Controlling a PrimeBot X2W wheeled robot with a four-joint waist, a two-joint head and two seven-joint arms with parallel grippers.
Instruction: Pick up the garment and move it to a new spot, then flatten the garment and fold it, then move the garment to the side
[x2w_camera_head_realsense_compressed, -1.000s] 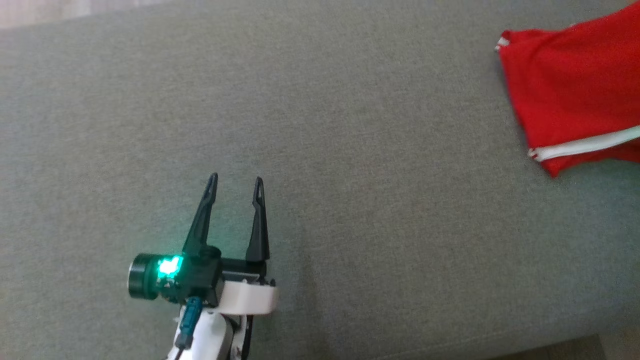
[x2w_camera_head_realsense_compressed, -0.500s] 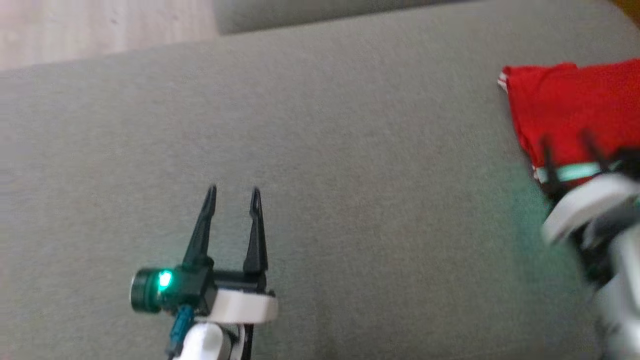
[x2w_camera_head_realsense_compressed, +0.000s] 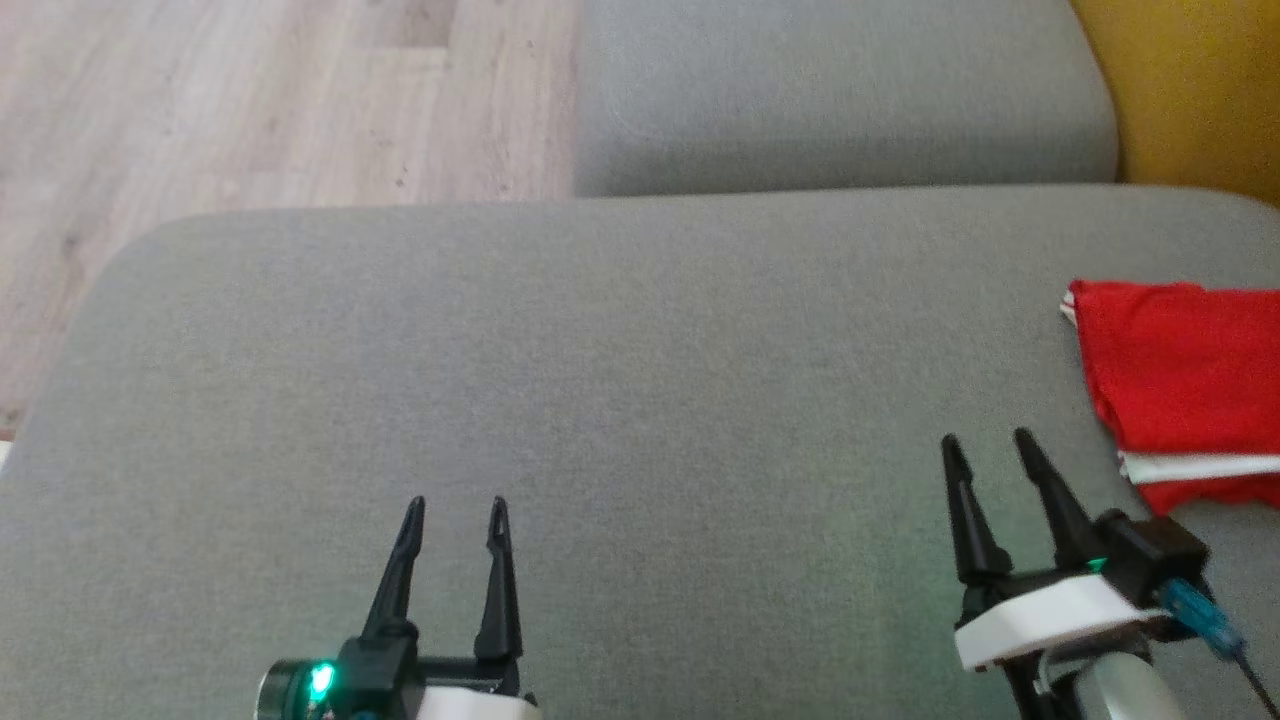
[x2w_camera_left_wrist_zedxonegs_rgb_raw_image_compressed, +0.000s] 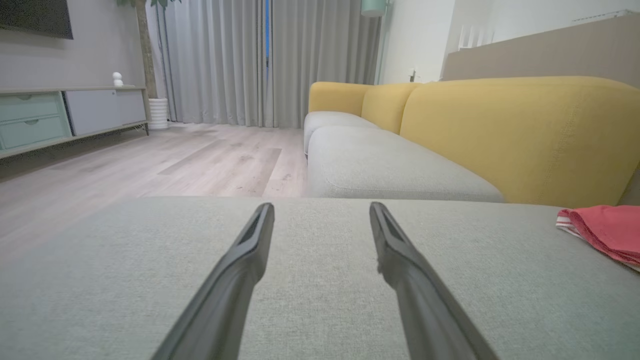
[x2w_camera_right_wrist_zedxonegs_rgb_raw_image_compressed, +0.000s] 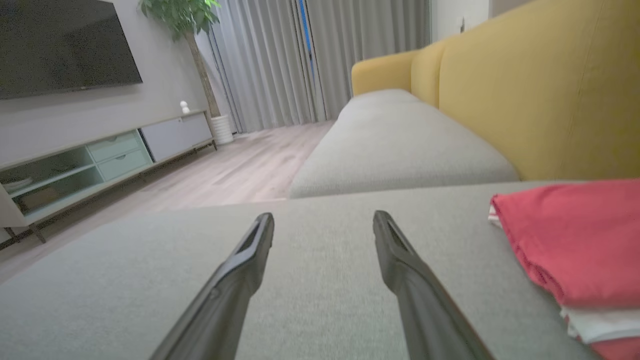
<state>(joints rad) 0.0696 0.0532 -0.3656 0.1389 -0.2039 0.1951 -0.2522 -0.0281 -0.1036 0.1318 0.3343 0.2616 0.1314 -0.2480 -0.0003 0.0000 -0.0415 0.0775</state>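
A wide grey sofa seat (x2w_camera_head_realsense_compressed: 640, 350) takes most of the head view, with a pale wooden floor (x2w_camera_head_realsense_compressed: 250, 100) beyond its far left corner and a yellow backrest (x2w_camera_head_realsense_compressed: 1190, 90) at the far right. The red garment (x2w_camera_head_realsense_compressed: 1185, 385) is folded, with a white stripe near its front edge, and lies flat on the seat at the right border of the view. Near it but not touching it is the right gripper (x2w_camera_head_realsense_compressed: 985, 439), well apart from the left gripper (x2w_camera_head_realsense_compressed: 456, 505), and each has its two fingers spread over bare fabric with nothing between them.
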